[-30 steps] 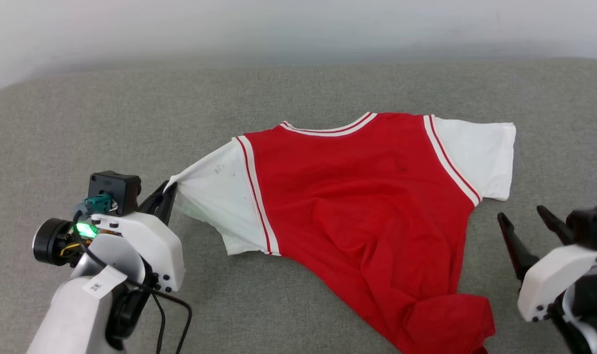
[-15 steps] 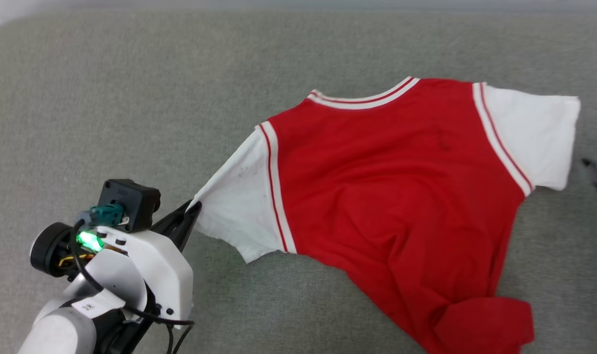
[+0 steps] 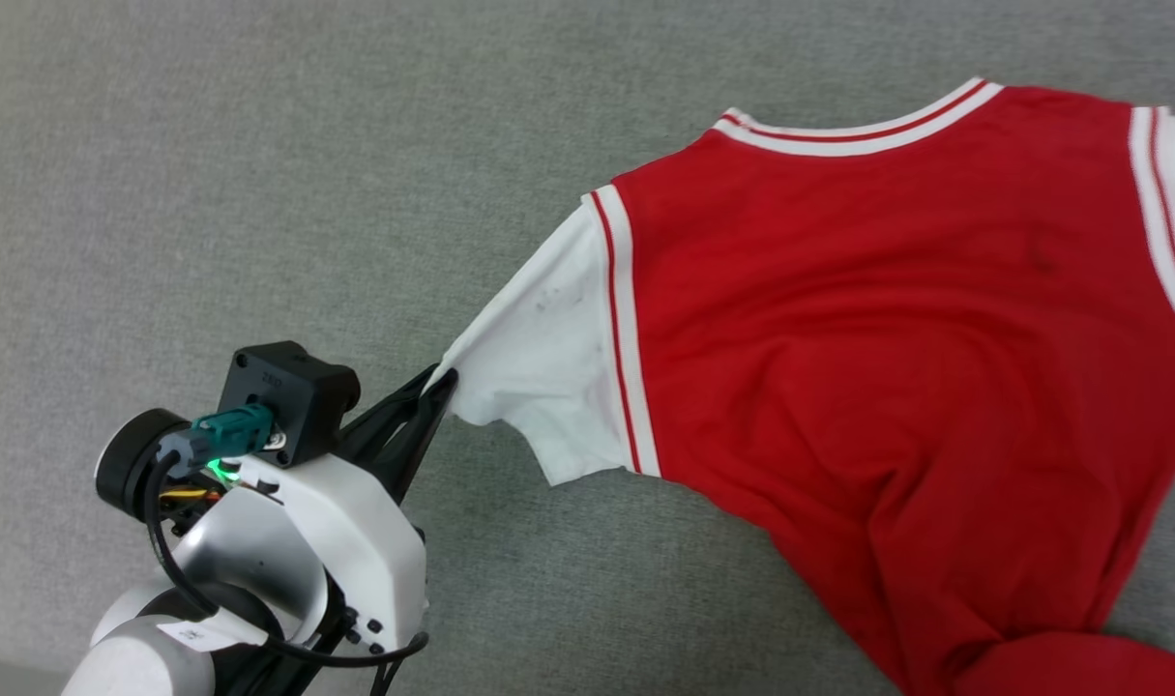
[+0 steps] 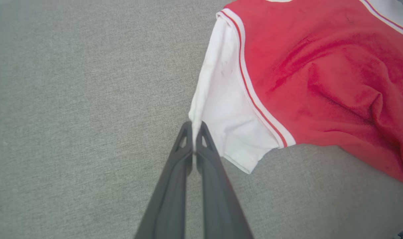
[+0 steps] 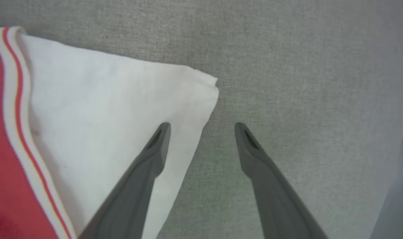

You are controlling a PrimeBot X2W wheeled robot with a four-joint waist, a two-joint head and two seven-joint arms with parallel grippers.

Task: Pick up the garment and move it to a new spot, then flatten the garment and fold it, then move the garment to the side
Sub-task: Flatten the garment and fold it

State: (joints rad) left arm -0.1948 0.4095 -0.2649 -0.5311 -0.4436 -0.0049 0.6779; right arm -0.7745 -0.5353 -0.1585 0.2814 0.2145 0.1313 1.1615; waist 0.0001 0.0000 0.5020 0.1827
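Left wrist view confirms my left fingers [image 4: 174,186] clenched on the white sleeve hem [image 4: 195,114] of the garment [image 4: 320,66], which lies rumpled on the grey surface [image 4: 72,99]; right fingers [image 5: 148,166] gape empty over its opposite sleeve [image 5: 105,99]: recommend pinching that hem, then drawing both outward evenly.

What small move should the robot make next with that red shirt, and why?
Probably lower the open right fingers and close them on the white sleeve edge they straddle. The left fingers pinch the other sleeve, and the garment lies rumpled, so holding both sleeves would let it pull flat.
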